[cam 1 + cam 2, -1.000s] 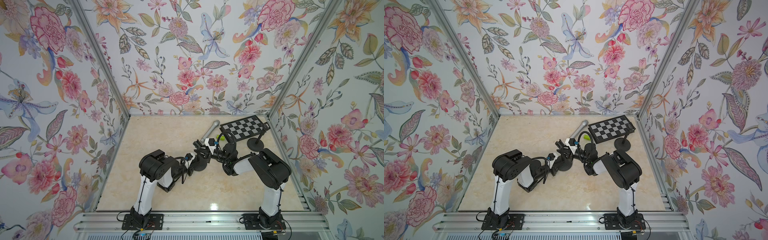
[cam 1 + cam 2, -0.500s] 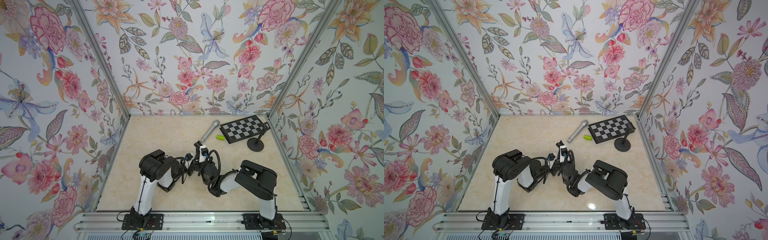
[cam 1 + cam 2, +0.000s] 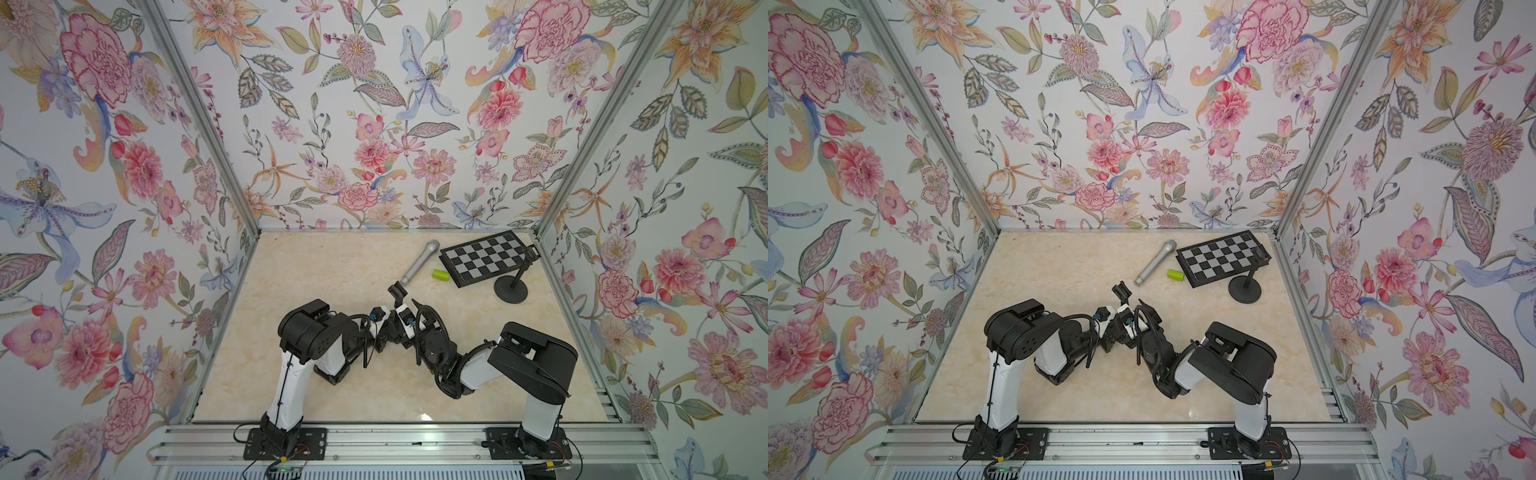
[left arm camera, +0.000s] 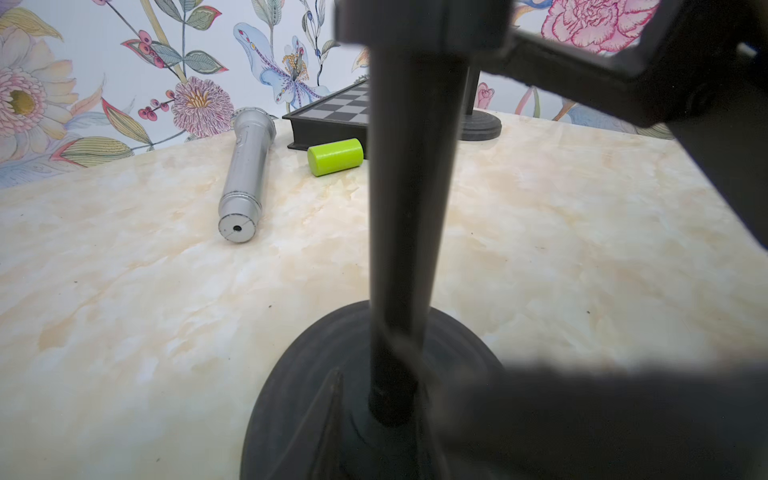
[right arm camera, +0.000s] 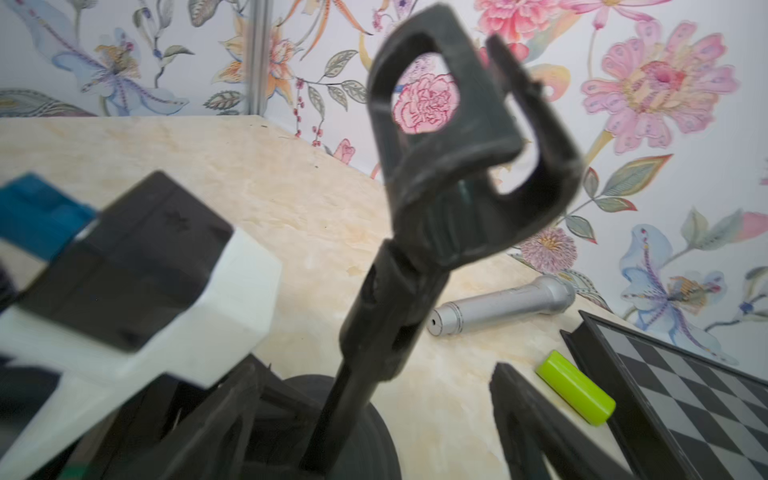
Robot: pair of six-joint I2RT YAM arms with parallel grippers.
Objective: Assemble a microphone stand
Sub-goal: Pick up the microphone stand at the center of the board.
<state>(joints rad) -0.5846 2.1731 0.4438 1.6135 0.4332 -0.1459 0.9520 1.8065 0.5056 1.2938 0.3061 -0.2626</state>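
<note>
Right fingers (image 5: 515,411) are standing wide either side of the upright stand pole (image 5: 386,316), left fingers (image 4: 332,407) gripping it low; microphone (image 3: 419,264) is lying beyond, tail towards them.

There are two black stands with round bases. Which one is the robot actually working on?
The nearer stand, upright between the left arm and the right arm, just before the silver microphone. The far stand sits alone beside the checkerboard.
</note>
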